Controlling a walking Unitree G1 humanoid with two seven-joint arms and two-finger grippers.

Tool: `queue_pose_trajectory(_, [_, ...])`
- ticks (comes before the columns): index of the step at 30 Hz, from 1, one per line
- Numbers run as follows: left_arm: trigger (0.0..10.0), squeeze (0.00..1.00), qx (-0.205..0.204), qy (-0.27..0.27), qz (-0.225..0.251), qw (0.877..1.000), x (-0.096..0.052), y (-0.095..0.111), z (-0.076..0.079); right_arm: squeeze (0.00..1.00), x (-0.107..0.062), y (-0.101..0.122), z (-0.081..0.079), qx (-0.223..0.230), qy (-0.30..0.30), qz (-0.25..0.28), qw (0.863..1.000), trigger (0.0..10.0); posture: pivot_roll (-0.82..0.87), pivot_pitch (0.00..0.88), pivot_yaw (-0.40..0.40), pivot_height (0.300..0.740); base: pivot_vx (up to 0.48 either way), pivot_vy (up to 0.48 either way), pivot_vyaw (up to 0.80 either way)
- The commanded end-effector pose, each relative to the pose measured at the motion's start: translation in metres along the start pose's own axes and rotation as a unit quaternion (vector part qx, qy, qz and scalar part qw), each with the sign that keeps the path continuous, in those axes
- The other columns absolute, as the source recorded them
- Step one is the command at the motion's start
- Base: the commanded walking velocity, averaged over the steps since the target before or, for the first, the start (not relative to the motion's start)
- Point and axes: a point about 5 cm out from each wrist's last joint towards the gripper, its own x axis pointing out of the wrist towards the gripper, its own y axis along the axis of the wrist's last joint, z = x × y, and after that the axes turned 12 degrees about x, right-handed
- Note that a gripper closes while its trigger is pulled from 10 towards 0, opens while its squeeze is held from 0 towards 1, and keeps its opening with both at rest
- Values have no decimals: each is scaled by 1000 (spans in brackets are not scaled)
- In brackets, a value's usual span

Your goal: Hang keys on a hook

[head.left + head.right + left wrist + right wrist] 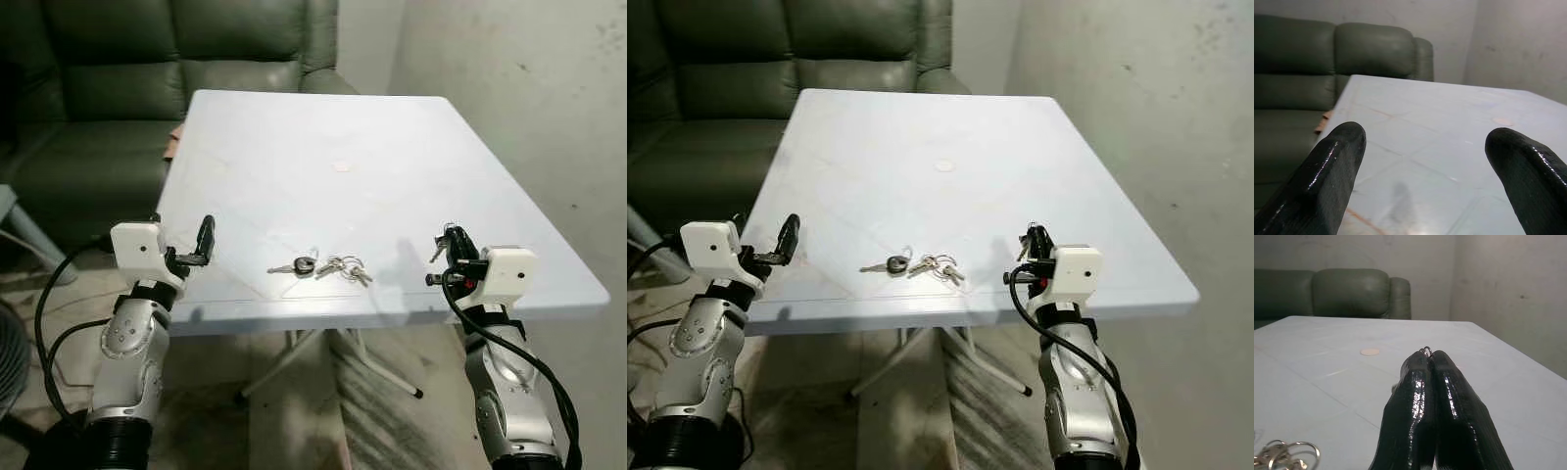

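Nearest us, our left gripper (204, 243) hovers at the white table's (392, 137) near left edge, fingers (1327, 171) spread wide and empty. A bunch of keys (321, 265) lies near the front edge, between our arms. Our right gripper (453, 242) is pressed closed on a thin wire ring (1426, 350) peeking from its tips. A green sofa (147, 88) stands behind.
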Motion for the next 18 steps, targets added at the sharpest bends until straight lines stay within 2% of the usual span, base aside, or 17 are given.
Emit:
queue_pose_trajectory(1, [10000, 0, -4, -3, 2, 1000, 3, 2, 0, 0, 3, 0, -2, 2, 0, 0, 1000, 10000, -2, 0, -7, 740, 0, 0, -750])
queue_pose_trajectory(3, [10000, 0, 3, -5, 0, 1000, 4, 1, 2, 0, 3, 0, -2, 3, 0, 0, 1000, 10000, -2, 0, -8, 740, 0, 0, -750])
queue_pose_trajectory(8, [10000, 0, 0, -5, -5, 1000, 4, -1, 4, 0, 2, 0, -2, 3, -1, -1, 1000, 10000, -5, 0, -8, 740, 0, 454, -745])
queue_pose_trajectory(10, [10000, 0, 11, -5, -6, 1000, 4, -1, 5, 0, 2, 0, -2, 2, 0, -1, 1000, 10000, -5, 0, -8, 740, 0, 0, -744])
queue_pose_trajectory(18, [10000, 0, 2, -6, -9, 1000, 4, -3, 7, 0, 1, -1, -1, 1, 0, -3, 1000, 10000, -7, 0, -7, 740, 0, 0, -744])
